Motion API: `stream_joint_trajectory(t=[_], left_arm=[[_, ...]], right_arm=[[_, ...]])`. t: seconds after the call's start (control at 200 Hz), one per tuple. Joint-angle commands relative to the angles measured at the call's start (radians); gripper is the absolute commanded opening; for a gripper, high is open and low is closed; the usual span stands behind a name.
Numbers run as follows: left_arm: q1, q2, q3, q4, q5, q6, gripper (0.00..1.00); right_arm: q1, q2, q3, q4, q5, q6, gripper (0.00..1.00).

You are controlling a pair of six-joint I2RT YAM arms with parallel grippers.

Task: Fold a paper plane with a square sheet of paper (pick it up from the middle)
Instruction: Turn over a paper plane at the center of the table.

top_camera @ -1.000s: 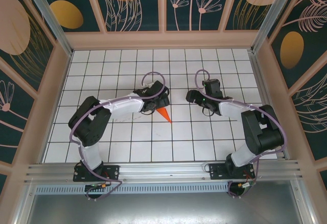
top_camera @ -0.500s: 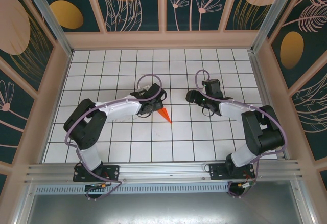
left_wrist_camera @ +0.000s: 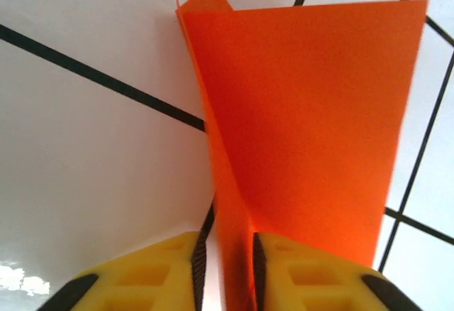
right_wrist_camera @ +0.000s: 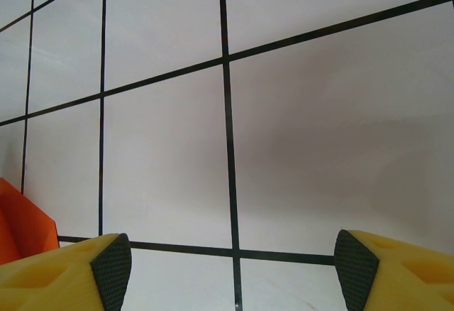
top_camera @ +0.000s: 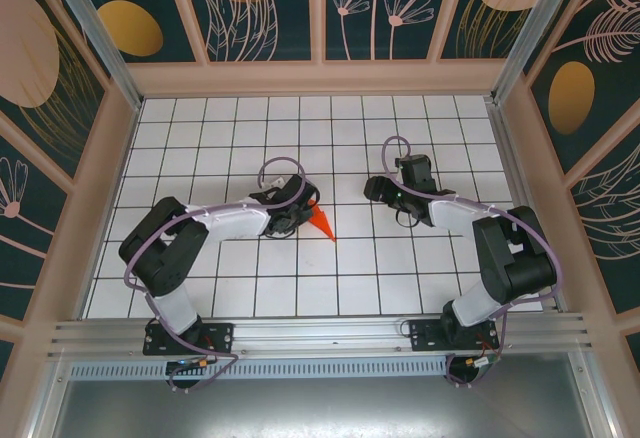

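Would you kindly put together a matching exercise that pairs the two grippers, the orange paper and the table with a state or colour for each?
Column one:
1. left gripper
2. right gripper
3. paper plane
4. table

Column two:
A. white with black grid lines
B. jaws wide apart over the tiles
C. orange, folded, with a pointed tip
D. jaws narrow, one on either side of an orange fold

Pairs: 1-D, 2-B, 3-C, 4-A
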Motion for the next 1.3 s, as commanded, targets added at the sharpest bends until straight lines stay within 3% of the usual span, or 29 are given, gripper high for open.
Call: stream_joint_trajectory(t=[0.0,0.17,0.4,0.545,0.716,0.871,0.996,1.161,1.296], left_arm=[[-0.006,-0.031,-0.001,0.036,-0.009,-0.021,0.18],[-0.006,-0.066,0.02,0.021,-0.021,0.061,0.01],[-0.004,-0.153,0.051,0.07,-0.04,0.249,0.0],[0.003,-0.179,-0.015,0.221,0.056,0.338,0.0],[0.043,-0.149,-0.082,0.431,0.258,0.336,0.0],[0.057,-0.093,-0.149,0.596,0.39,0.323,0.0],[0.076,-0.047,-0.196,0.685,0.45,0.257,0.0],[0.09,0.027,-0.242,0.783,0.508,0.182,0.0],[0.094,0.044,-0.254,0.785,0.507,0.173,0.0]], right_arm=[[-0.004,0.002,-0.002,0.013,-0.009,0.009,0.78],[-0.004,0.014,-0.003,0.017,-0.021,0.008,0.78],[-0.004,-0.014,-0.026,0.059,-0.046,-0.003,0.77],[-0.003,-0.041,-0.049,0.109,-0.091,-0.013,0.77],[-0.003,-0.077,-0.052,0.125,-0.138,-0.033,0.74],[0.032,-0.147,-0.031,0.014,-0.078,-0.019,0.73],[0.128,-0.186,-0.013,-0.061,-0.03,0.007,0.72],[0.262,-0.151,0.021,-0.104,-0.006,0.049,0.57],[0.311,-0.099,0.047,-0.118,0.002,0.074,0.42]])
